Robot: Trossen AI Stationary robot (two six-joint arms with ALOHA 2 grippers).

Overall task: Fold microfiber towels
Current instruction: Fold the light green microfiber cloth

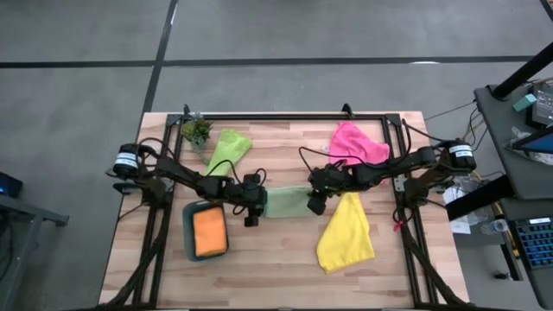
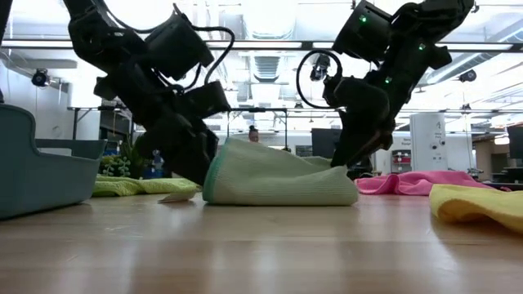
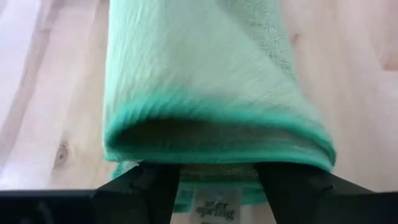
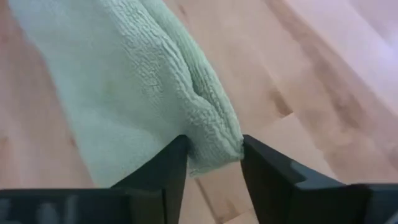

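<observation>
The pale sage green towel (image 1: 287, 202) lies folded on the table's middle, its lower layer flat on the wood (image 2: 278, 175). My left gripper (image 3: 217, 186) is at the towel's left end. It is open, with the bottom layer and its label (image 3: 214, 208) between the fingers and the rounded fold just ahead. My right gripper (image 4: 214, 162) is at the towel's right end. It is open, with a bunched corner (image 4: 211, 134) between its fingers. Both grippers slant downward. My left gripper has its fingers (image 3: 149, 190) on either side of the towel's lower edge; I cannot tell whether they touch it. My right gripper's fingers (image 4: 177, 168) flank the bunched corner (image 4: 217, 149), which fills the gap. The corner is up off the table, and I cannot tell whether the pads still touch it.
A teal tray (image 1: 188, 229) at the near left holds the orange towel (image 1: 209, 231). The lime green towel (image 1: 227, 149) and a potted plant (image 1: 196, 131) lie at the far left. The pink towel (image 1: 354, 142) is at the far right, the yellow towel (image 1: 346, 231) at the near right.
</observation>
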